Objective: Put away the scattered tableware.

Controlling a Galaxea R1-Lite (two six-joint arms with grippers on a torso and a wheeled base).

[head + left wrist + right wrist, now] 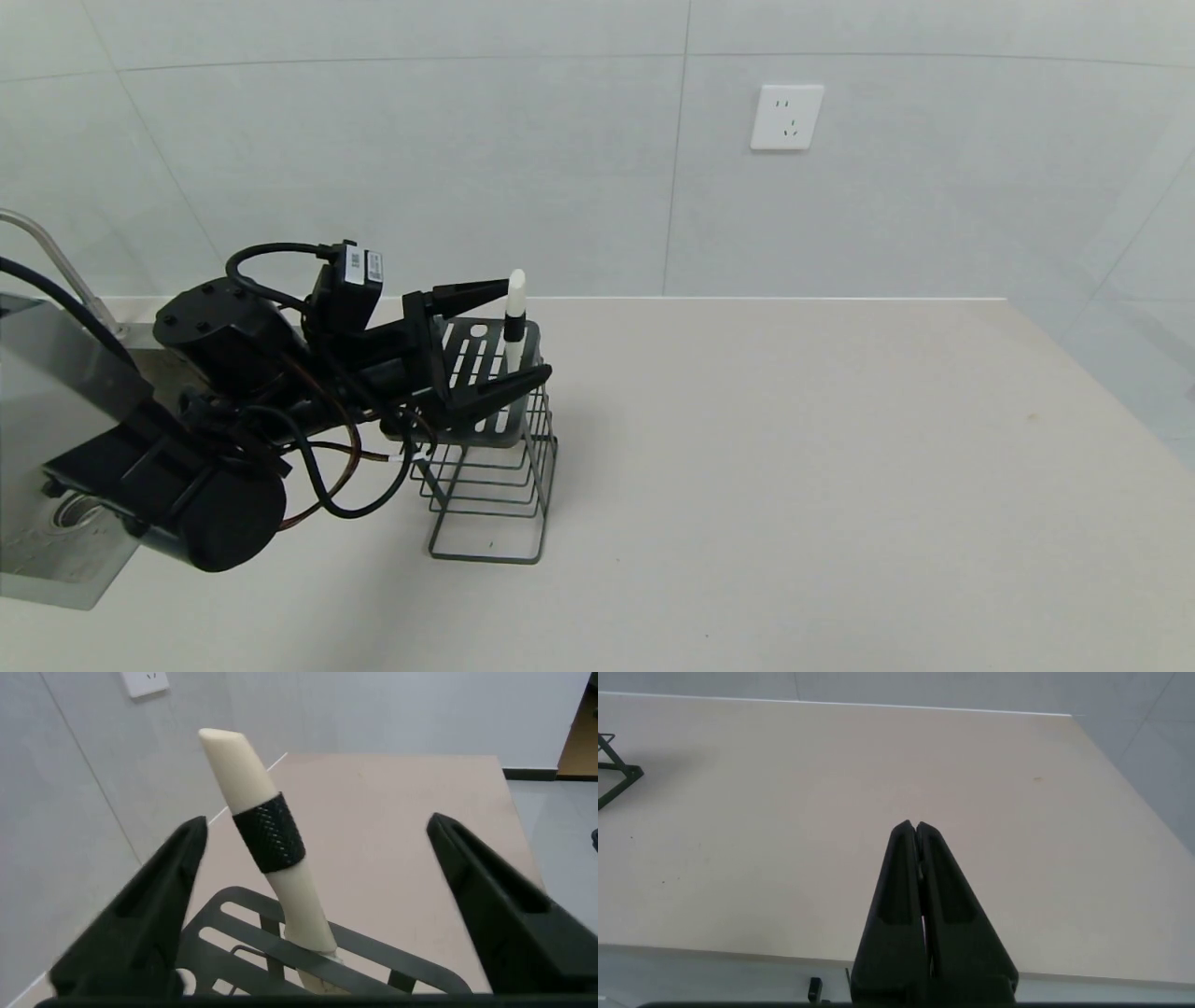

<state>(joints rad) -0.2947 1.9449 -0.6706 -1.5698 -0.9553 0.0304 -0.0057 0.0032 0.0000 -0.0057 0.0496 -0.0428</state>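
A white utensil handle with a black band (514, 313) (264, 840) stands upright in the slotted flat top of a dark wire rack (495, 467) on the beige counter (794, 448). My left gripper (525, 334) (318, 854) is open, its two black fingers (467, 296) on either side of the handle without touching it. My right gripper (917, 829) is shut with nothing in it, held above the bare counter (831, 812) away from the rack.
A steel sink (47, 467) with a tap (47, 252) lies at the left edge. A tiled wall with a socket (787, 117) runs behind the counter. The rack's corner (615, 770) shows far off in the right wrist view.
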